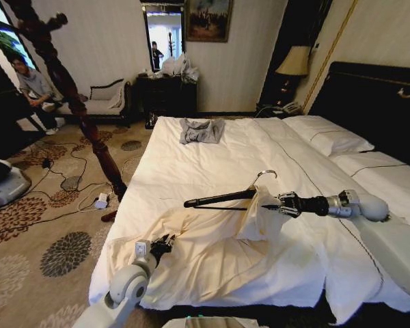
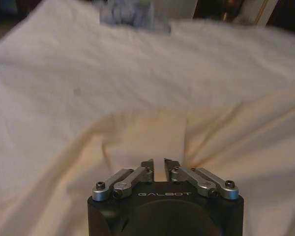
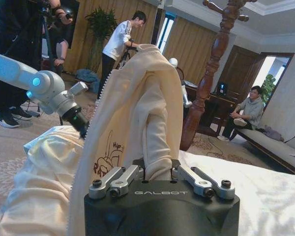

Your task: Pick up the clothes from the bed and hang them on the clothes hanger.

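Note:
The clothes (image 1: 212, 246), a pale cream garment, lie spread over the near left part of the bed (image 1: 212, 157). One bunched part is lifted off the sheet. My right gripper (image 1: 272, 203) is shut on that raised part, and the fabric (image 3: 137, 98) stands up from between its fingers (image 3: 159, 169). The black clothes hanger (image 1: 219, 199), with its silver hook up, sticks out leftward from the raised bunch, just above the bed. My left gripper (image 1: 165, 241) moves low at the garment's near edge. Its fingers (image 2: 148, 167) are closing just over the cream cloth (image 2: 147, 132).
A small grey garment (image 1: 201, 130) lies at the far end of the bed. Pillows (image 1: 328, 137) and the black headboard (image 1: 376, 96) are to the right. A dark wooden coat stand (image 1: 68, 89) rises left of the bed, with cables (image 1: 68, 178) on the carpet.

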You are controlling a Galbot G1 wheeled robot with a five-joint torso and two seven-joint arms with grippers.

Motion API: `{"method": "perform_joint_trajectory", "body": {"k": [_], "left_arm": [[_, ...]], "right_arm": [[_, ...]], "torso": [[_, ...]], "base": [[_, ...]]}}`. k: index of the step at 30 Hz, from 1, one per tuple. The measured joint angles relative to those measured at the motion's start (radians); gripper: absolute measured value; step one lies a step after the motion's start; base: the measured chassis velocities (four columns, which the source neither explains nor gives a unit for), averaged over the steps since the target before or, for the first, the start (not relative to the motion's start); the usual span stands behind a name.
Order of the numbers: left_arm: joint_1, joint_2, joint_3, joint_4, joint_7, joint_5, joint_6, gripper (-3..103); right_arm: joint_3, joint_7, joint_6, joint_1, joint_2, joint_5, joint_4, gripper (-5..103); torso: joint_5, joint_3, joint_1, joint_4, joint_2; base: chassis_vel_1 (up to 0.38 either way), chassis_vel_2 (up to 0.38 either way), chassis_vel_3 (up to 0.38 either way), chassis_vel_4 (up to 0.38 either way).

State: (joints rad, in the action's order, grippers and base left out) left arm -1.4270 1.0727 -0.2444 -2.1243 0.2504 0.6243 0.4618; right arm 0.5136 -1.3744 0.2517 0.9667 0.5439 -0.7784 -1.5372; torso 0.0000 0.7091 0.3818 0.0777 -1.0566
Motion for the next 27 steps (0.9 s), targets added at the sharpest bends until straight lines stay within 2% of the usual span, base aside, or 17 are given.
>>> {"method": "perform_joint_trajectory", "body": {"k": [1,3,4,6,7,9,11,13,15,17,18,20,24,25,27], "left_arm": [[0.006,0.006,-0.008,0.000,-0.004,0.002,-0.023,8],[0.009,0.008,-0.010,0.000,-0.004,0.007,-0.026,8],[0.035,0.024,-0.037,0.012,0.012,0.045,-0.028,7],[0.074,0.038,-0.072,0.042,0.035,0.076,-0.020,18],[0.074,0.038,-0.072,0.042,0.035,0.076,-0.020,18],[0.149,0.047,-0.111,0.099,0.062,0.112,0.017,28],[0.166,0.048,-0.117,0.111,0.066,0.120,0.028,28],[0.225,0.048,-0.129,0.161,0.073,0.166,0.071,39],[0.246,0.048,-0.124,0.183,0.073,0.184,0.084,50],[0.259,0.051,-0.114,0.201,0.073,0.196,0.094,50],[0.268,0.057,-0.101,0.224,0.073,0.202,0.106,61],[0.271,0.060,-0.094,0.235,0.072,0.202,0.110,61],[0.273,0.078,-0.071,0.277,0.070,0.193,0.129,83],[0.273,0.078,-0.071,0.277,0.070,0.193,0.129,83],[0.274,0.082,-0.065,0.292,0.069,0.181,0.133,93]], "right_arm": [[0.000,-0.001,0.001,0.000,0.002,0.000,0.001,19],[0.000,-0.001,0.002,0.000,0.002,0.001,0.002,19],[0.000,-0.003,0.006,0.001,0.005,0.001,0.004,19],[0.000,-0.007,0.009,0.004,0.007,0.002,0.008,19],[0.000,-0.007,0.009,0.004,0.007,0.002,0.008,19],[0.000,-0.013,0.014,0.005,0.010,0.005,0.015,19],[0.000,-0.014,0.014,0.005,0.011,0.005,0.016,19],[0.000,-0.016,0.015,0.005,0.014,0.006,0.018,19],[-0.001,-0.017,0.016,0.004,0.014,0.007,0.019,19],[-0.002,-0.018,0.016,0.003,0.015,0.008,0.019,19],[-0.003,-0.019,0.016,0.002,0.015,0.010,0.020,19],[-0.003,-0.019,0.016,0.001,0.015,0.010,0.021,19],[-0.003,-0.021,0.018,0.003,0.015,0.011,0.021,19],[-0.003,-0.021,0.018,0.003,0.015,0.011,0.021,19],[-0.003,-0.023,0.020,0.005,0.015,0.014,0.021,19]], "torso": [[0.0000,0.000,0.000,0.0000,0.000],[0.0000,0.000,0.000,0.0000,0.000],[-0.0001,0.000,0.000,-0.0001,0.000],[0.0001,0.000,0.000,0.0001,0.000],[0.0001,0.000,0.000,0.0001,0.000],[0.0000,0.000,0.000,0.0001,0.000],[0.0000,0.000,0.000,0.0001,0.000],[0.0000,0.000,0.000,0.0001,0.000],[0.0000,0.000,0.000,0.0001,0.000],[0.0000,0.000,0.000,0.0001,0.000],[-0.0001,0.000,0.000,0.0002,0.000],[0.0000,0.000,0.000,0.0001,0.000],[-0.0001,0.000,0.000,0.0000,0.000],[-0.0001,0.000,0.000,0.0000,0.000],[0.0000,0.000,0.000,0.0000,0.000]], "base": [[0.000,0.000,0.000,0.000],[0.000,0.000,0.000,0.000],[0.000,0.000,0.000,0.000],[0.000,0.000,0.000,0.000],[0.000,0.000,0.000,0.000],[0.000,0.000,0.000,0.000],[0.000,0.000,0.000,0.000],[0.000,0.000,0.000,0.000],[0.000,0.000,0.000,0.000],[0.000,0.000,0.000,0.000],[0.000,0.000,0.000,0.000],[0.000,0.000,0.000,0.000],[0.000,0.000,0.000,0.000],[0.000,0.000,0.000,0.000],[0.000,0.000,0.000,0.000]]}}
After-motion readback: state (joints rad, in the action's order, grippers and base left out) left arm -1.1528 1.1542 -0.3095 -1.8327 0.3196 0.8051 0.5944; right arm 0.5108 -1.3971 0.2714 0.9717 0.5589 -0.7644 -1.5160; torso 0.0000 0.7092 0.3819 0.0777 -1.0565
